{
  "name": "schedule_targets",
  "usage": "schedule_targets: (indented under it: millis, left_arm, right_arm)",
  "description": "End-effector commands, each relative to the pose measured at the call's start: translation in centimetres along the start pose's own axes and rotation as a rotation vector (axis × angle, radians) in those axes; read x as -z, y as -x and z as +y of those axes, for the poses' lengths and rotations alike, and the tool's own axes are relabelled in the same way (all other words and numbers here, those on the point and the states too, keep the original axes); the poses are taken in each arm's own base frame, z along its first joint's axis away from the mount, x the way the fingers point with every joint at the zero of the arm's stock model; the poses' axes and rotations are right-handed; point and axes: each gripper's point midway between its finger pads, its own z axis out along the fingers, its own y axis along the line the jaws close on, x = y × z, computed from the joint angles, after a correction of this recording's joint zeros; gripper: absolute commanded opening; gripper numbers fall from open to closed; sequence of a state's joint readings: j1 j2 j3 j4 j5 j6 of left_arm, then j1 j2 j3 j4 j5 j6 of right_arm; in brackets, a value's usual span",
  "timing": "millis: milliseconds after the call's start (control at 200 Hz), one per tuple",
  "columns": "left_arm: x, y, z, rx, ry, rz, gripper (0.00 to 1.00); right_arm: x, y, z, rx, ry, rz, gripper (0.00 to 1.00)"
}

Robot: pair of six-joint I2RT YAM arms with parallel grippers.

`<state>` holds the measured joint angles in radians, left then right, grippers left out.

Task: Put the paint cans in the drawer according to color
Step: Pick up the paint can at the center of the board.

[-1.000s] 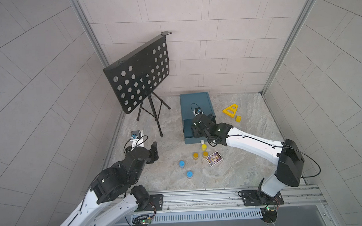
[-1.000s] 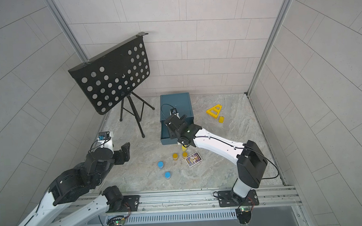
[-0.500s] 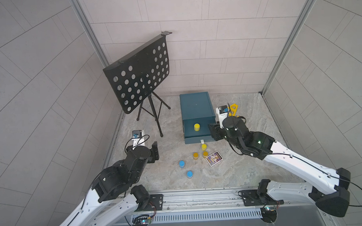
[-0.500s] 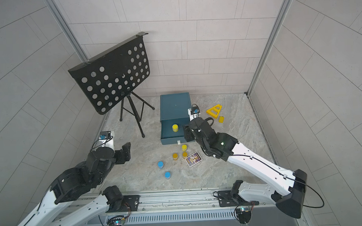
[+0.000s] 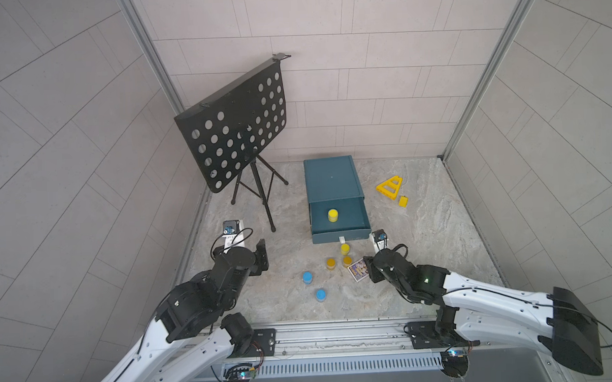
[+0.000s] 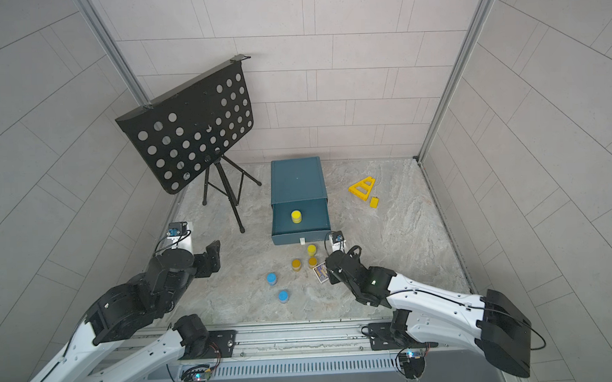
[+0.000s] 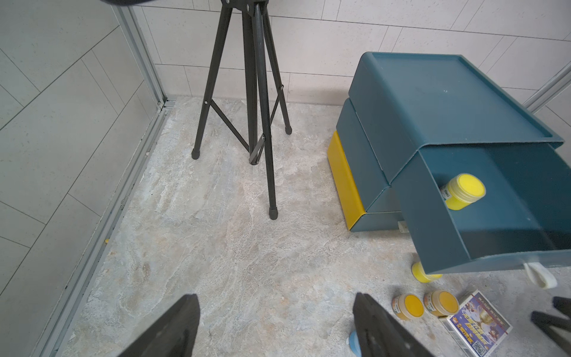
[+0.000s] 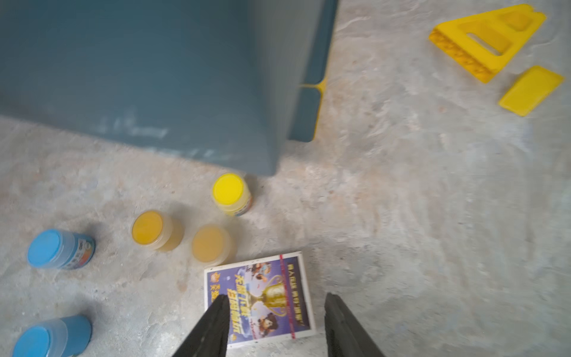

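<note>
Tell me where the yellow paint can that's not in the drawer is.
In a top view, the yellow paint can stands on the floor in front of the open drawer, beside its white pull tab, with the amber-orange cans nearer the robot.

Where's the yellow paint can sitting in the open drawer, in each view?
In both top views: yellow can centred in the drawer.
Left wrist: inside the drawer, just beyond its side wall.
Right wrist: not in it; drawer wall hides it.
Shared landmark: picture card before the drawer.
</note>
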<state>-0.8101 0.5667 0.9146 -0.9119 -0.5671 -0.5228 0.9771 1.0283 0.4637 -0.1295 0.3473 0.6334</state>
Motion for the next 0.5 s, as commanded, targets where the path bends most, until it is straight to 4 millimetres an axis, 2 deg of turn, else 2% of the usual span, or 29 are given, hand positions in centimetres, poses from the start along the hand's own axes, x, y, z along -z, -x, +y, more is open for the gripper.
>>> schedule_targets:
  millis: [0,220,495]
  left_arm:
    - [0.0,0.0,0.5,-0.013,0.025,-0.002,0.85]
    - [0.1,-0.1,0.5,-0.011,0.019,-0.002,0.85]
    - [0.2,0.0,0.6,-0.006,0.018,-0.008,0.85]
  right_arm:
    - [-1.2,3.0,1.6,-0.138,0.057,-0.196,0.56]
    - [-4.3,3.6,4.6,-0.118,0.05,-0.163,0.58]
    - [-6.7,2.7,4.9,-0.159,0.016,-0.168,0.59]
